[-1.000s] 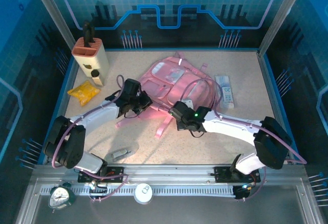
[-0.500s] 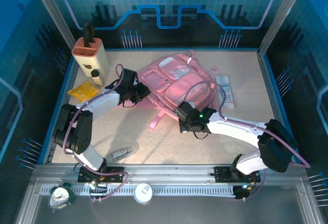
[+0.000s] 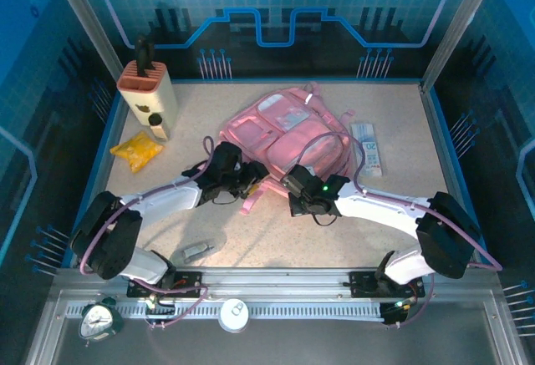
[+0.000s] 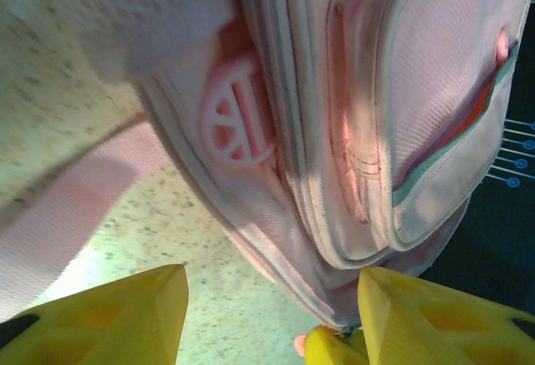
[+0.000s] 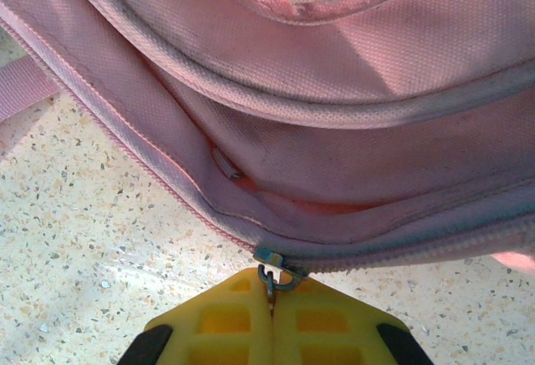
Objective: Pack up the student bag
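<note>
Speckled table [image 3: 276, 240] carries the student bag [image 3: 284, 127] at upper centre of the top view. My right pincer [image 5: 269, 294] pinches the zip pull [image 5: 272, 271]; my left pincer [image 4: 267, 302] stands half apart, holding nothing. I should draw slowly along the zip line while the left one pins the fabric

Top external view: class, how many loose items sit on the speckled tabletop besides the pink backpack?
4: tan holder far left, yellow packet beside it, pale pack right of the backpack, grey piece near left. Others may be hidden.
</note>
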You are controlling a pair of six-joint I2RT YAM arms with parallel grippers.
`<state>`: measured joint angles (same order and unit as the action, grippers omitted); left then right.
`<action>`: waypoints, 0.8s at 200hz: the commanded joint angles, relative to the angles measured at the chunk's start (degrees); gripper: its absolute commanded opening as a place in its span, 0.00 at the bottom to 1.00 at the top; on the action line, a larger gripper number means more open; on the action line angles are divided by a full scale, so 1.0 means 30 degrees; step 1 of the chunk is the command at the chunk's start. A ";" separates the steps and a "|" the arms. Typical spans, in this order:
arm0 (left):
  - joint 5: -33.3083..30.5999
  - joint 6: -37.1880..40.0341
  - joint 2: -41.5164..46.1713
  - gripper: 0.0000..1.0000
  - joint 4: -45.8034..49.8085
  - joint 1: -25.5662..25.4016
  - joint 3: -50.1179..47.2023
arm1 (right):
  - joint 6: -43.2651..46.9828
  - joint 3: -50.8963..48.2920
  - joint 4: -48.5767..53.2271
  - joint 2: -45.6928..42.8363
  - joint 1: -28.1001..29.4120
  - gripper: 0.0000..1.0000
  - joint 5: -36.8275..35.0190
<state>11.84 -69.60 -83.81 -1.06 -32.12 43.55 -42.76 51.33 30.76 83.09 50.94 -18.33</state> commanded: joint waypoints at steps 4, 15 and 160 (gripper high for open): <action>-0.0649 -0.2716 -0.1429 0.56 -0.2047 -0.0883 0.0456 | 0.0053 0.0233 -0.0238 0.0194 0.0113 0.00 0.0482; -0.0663 -0.3299 -0.2125 0.54 -0.2406 -0.1355 0.0655 | 0.0017 0.0233 -0.0262 0.0165 0.0103 0.00 0.0454; -0.0079 0.4226 -0.2556 0.00 0.2669 0.3282 0.3518 | 0.2457 -0.2282 0.1169 -0.2956 -0.3445 0.00 -0.0152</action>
<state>12.14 -65.49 -92.51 2.72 -26.81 50.00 -39.09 46.17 29.56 75.75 43.09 -17.74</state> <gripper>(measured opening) 0.050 0.057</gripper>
